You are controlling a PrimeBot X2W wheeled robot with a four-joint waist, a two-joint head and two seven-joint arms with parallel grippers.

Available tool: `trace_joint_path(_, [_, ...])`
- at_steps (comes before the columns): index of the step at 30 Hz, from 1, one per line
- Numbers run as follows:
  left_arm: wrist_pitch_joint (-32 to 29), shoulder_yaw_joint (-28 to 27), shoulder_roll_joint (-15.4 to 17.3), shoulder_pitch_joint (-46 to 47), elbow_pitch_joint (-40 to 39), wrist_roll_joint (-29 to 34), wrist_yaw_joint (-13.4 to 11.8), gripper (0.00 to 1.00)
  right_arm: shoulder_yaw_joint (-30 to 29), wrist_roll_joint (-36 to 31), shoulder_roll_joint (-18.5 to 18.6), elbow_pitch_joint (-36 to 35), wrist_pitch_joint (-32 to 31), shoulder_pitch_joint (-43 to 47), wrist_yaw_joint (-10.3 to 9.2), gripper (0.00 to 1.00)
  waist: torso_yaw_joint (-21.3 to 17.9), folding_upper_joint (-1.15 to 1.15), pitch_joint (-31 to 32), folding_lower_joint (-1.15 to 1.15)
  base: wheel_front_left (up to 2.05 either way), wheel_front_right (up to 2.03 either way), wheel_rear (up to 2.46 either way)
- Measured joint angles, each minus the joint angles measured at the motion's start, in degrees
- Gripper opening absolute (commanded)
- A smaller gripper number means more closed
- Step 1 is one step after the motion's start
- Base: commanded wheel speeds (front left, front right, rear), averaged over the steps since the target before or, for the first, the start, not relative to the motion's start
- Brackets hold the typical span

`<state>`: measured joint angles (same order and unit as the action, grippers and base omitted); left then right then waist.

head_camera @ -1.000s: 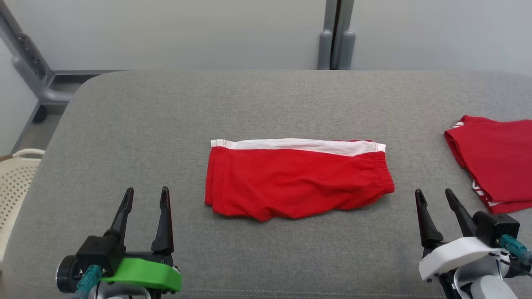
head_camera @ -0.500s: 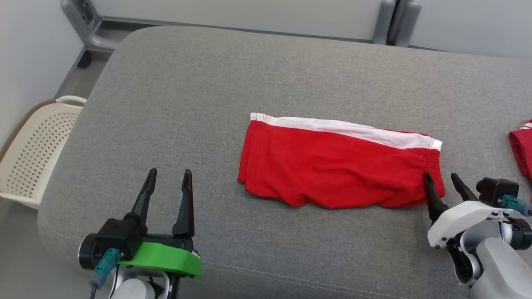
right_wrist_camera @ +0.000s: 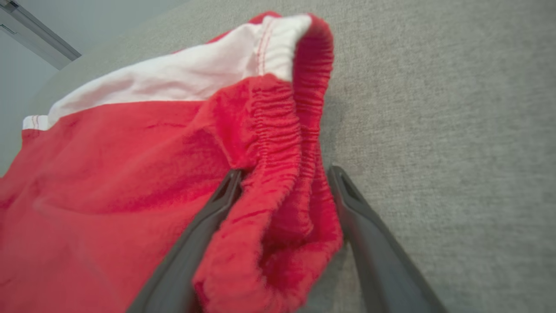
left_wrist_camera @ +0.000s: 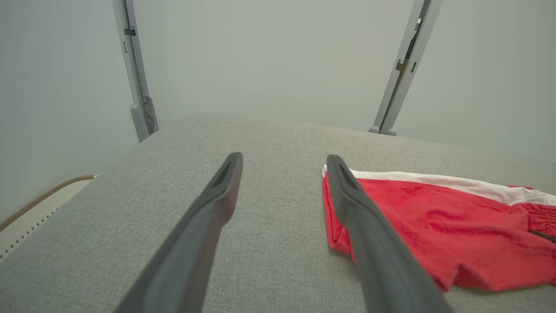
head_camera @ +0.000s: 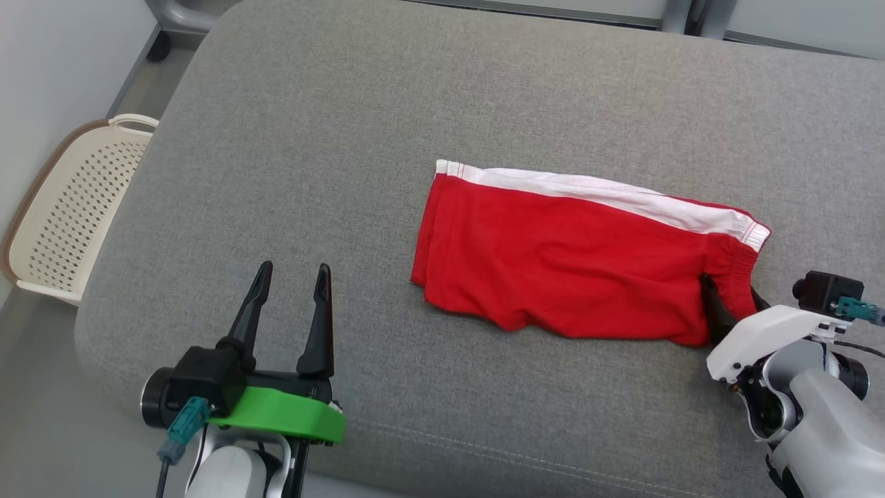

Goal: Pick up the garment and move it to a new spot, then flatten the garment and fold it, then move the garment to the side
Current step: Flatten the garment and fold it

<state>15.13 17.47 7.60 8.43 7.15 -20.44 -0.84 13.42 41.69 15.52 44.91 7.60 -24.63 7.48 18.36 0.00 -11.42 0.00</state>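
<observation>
**Item 1: red shorts** (head_camera: 574, 270) (left_wrist_camera: 434, 217) (right_wrist_camera: 108, 165). Folded, with a white band along the far edge and a gathered elastic waistband at the robot's right end. They lie flat, right of centre on the surface.

**Item 2: grey fabric-covered surface** (head_camera: 346, 138) (left_wrist_camera: 278, 243) (right_wrist_camera: 456, 130). Padded, with rounded corners; it carries the shorts.

**Item 3: left tool** (head_camera: 294, 270) (left_wrist_camera: 284, 158). Green mount, dark fingers spread with nothing between them. It hangs over the near left part of the surface, near the shorts' left end but apart from it.

**Item 4: right tool** (head_camera: 731, 290) (right_wrist_camera: 284, 171). White mount, fingers spread wide and straddling the waistband end. The bunched red elastic sits in the gap and is not squeezed.

**Item 5: cream perforated laundry basket** (head_camera: 76, 207). Brown rim; it stands on the floor just beside the surface's left edge.
</observation>
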Motion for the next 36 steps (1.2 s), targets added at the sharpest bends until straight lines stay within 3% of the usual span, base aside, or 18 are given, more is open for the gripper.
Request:
trace_joint_path(1, [0.0,-0.2,-0.2,0.1,0.1,0.2,0.2,1.0,0.6,1.2,0.1,-0.1,-0.5,-0.3,-0.02,0.78,0.0,0.0,-0.1,0.0,0.0,0.0,0.0])
trace_joint_path(2, [0.0,-0.5,-0.4,0.2,0.1,0.4,0.3,1.0,1.3,2.2,0.3,-0.4,-1.0,-0.5,-0.03,0.18,-0.1,0.0,-0.2,0.0,0.0,0.0,0.0])
trace_joint_path(3, [0.0,-0.6,-0.6,0.2,0.2,0.5,0.4,1.0,1.9,3.0,0.6,-0.6,-1.0,-0.6,-0.03,0.0,-0.1,0.0,-0.3,0.0,0.0,0.0,0.0])
trace_joint_path(13, [0.0,-2.8,-1.7,0.2,0.5,2.1,1.4,1.0,5.4,10.4,1.7,-2.8,1.6,0.4,0.09,0.0,-2.5,0.0,-0.3,0.0,0.0,0.0,0.0])
trace_joint_path(23, [0.0,-4.4,-2.3,0.2,0.5,3.5,2.4,1.0,4.4,15.2,6.7,-3.0,3.1,3.4,0.13,0.0,-6.9,0.0,0.0,0.0,0.0,0.0,0.0])
trace_joint_path(27, [0.0,-5.3,-2.3,0.2,0.4,3.8,2.4,1.0,5.5,15.5,6.9,-3.9,2.5,2.7,0.07,0.0,-8.8,0.0,0.1,0.0,0.0,0.0,0.0])
trace_joint_path(36, [0.0,-5.7,-2.6,0.2,0.4,4.5,3.0,1.0,11.3,15.8,4.1,-17.3,-0.1,-0.8,0.01,0.0,-12.7,0.0,0.6,0.0,0.0,0.0,0.0])
